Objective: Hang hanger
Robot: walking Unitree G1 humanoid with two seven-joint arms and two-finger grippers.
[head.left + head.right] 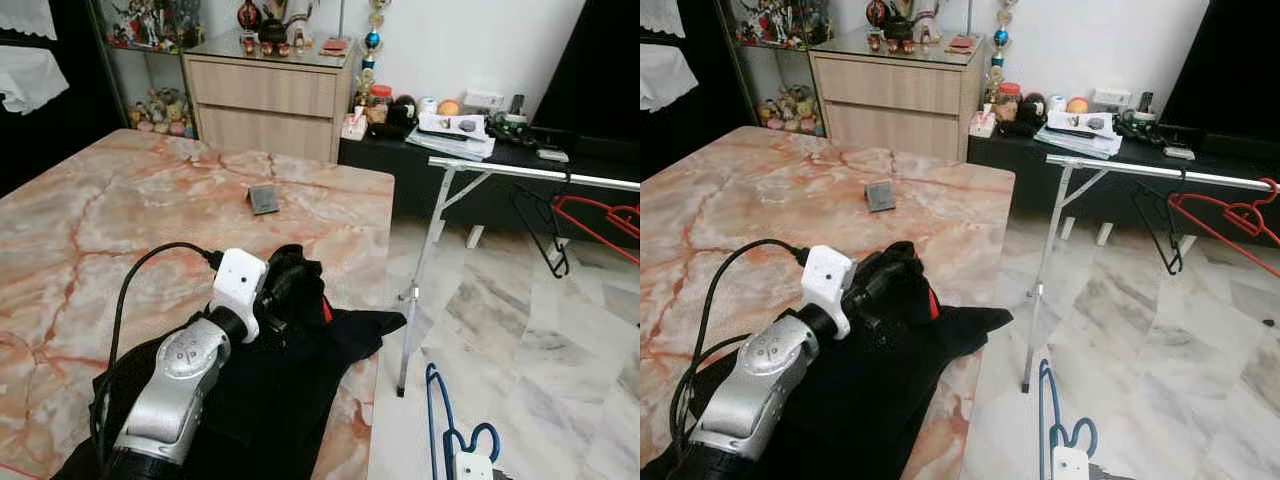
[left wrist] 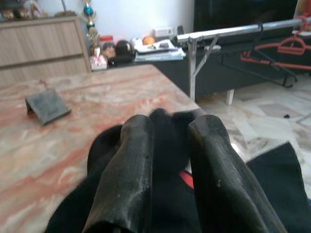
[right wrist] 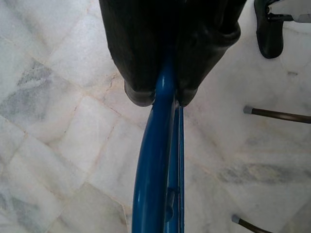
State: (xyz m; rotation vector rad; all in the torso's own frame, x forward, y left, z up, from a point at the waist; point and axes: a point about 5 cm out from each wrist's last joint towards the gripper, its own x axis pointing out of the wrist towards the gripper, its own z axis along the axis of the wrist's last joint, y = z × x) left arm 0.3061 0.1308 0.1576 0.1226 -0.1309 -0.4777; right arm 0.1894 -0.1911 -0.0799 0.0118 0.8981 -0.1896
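Low over the marble table [image 1: 90, 230], left tool [image 2: 167, 160] pinching black garment [image 1: 290, 380]; right tool [image 3: 165, 94] clamped on blue hanger [image 3: 158, 170].

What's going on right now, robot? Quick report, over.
Left gripper pinching black garment on marble table. Right gripper shut on blue hanger, well above the floor. Clothes rail ahead, black and red hangers already on it.
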